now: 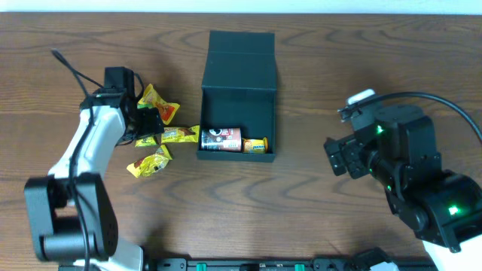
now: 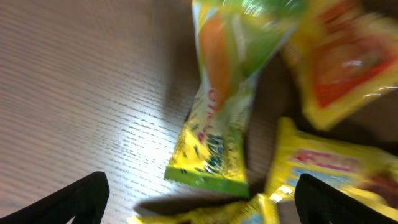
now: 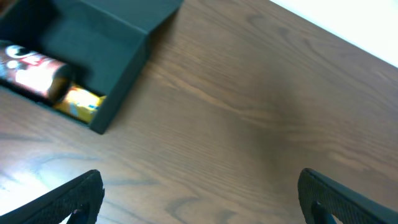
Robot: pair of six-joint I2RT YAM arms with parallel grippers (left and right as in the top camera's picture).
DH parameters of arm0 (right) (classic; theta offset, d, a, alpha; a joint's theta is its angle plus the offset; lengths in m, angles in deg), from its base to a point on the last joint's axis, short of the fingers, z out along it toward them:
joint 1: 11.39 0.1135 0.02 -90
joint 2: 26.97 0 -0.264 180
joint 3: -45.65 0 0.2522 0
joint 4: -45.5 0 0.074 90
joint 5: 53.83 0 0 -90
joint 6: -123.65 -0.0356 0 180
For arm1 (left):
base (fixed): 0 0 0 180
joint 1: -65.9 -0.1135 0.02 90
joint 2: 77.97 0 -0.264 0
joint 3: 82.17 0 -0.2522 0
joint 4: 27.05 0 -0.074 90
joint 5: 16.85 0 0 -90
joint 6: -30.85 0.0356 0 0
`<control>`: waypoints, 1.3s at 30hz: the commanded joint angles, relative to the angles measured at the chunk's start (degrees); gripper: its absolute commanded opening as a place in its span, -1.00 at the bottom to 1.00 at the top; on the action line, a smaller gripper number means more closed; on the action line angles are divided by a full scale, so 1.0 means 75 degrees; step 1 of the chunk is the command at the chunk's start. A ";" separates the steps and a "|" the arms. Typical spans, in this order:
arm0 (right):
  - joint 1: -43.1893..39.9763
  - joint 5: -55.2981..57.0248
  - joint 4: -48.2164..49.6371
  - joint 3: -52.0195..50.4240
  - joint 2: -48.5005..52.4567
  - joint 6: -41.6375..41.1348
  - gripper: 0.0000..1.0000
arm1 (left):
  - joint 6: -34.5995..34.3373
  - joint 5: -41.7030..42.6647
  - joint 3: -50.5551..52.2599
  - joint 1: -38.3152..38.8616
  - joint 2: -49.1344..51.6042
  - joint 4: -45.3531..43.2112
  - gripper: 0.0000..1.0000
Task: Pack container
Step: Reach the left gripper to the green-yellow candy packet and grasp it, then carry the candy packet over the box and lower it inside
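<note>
While my left gripper (image 1: 148, 120) hangs with jaws spread over the yellow snack packets (image 1: 151, 162), the container (image 1: 237, 109) lies open just beside them; my right gripper (image 1: 337, 156), equally spread, hovers well apart on its other side.

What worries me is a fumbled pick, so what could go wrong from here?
1. The snack packets lie close together below the open left hand, so it might pinch two or drag a neighbour.
2. The wrappers look glossy, so one may slip out in transit.
3. A can and a yellow packet already fill the near end of the container; a drop there could perch on them.
</note>
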 commanded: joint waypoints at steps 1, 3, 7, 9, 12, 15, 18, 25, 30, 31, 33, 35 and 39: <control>-0.0353 0.0213 -0.0003 0.0047 -0.0017 -0.0134 0.98 | 0.0192 -0.0478 -0.0149 0.0000 0.0323 -0.0140 0.96; -0.0554 0.0213 0.0009 0.0047 -0.0017 -0.0134 0.99 | 0.0350 -0.0498 -0.0149 -0.0003 0.0516 -0.0318 1.00; -0.0831 0.0210 0.0015 0.0047 -0.0017 -0.0134 0.98 | 0.0664 -0.0498 -0.0149 -0.0006 0.0804 -0.0667 0.73; -0.0889 0.0210 0.0015 0.0047 -0.0017 -0.0134 0.98 | 0.0764 -0.0498 -0.0149 -0.0006 0.0924 -0.0790 0.59; -0.0906 0.0210 0.0020 0.0047 -0.0017 -0.0137 0.99 | 0.0796 -0.0495 -0.0149 -0.0006 0.1105 -0.0947 0.39; -0.0906 0.0210 0.0023 0.0047 -0.0017 -0.0137 0.99 | 0.0790 -0.0493 -0.0149 -0.0006 0.1142 -0.1093 -0.24; -0.0906 0.0210 0.0026 0.0047 -0.0017 -0.0137 0.99 | 0.0784 -0.0490 -0.0152 -0.0006 0.1139 -0.1134 -0.69; -0.0915 0.0254 0.0111 0.0047 0.0128 -0.0131 0.99 | 0.0720 -0.0490 -0.1014 0.0003 0.1139 -0.0329 -0.89; -0.1192 0.0280 0.0216 0.0047 0.0163 -0.0102 0.98 | 0.0720 -0.0493 -0.2943 0.0122 0.1081 0.1166 -0.89; -0.1294 0.0283 0.0239 0.0047 0.0163 -0.0105 0.99 | 0.0699 -0.0490 -0.3424 0.0254 0.1058 0.1454 -0.89; -0.1463 0.0338 0.0274 0.0047 0.0163 -0.0105 0.99 | 0.0697 -0.0495 -0.4036 0.0562 0.1020 0.1719 -0.89; -0.1673 0.0335 0.0283 0.0047 0.0160 -0.0111 0.99 | 0.0627 -0.0498 -0.4470 0.1005 0.1005 0.1751 -0.89; -0.2136 0.0329 0.0283 0.0047 0.0119 -0.0353 0.98 | -0.0356 -0.0493 -0.4642 0.2104 0.1058 0.1373 -0.89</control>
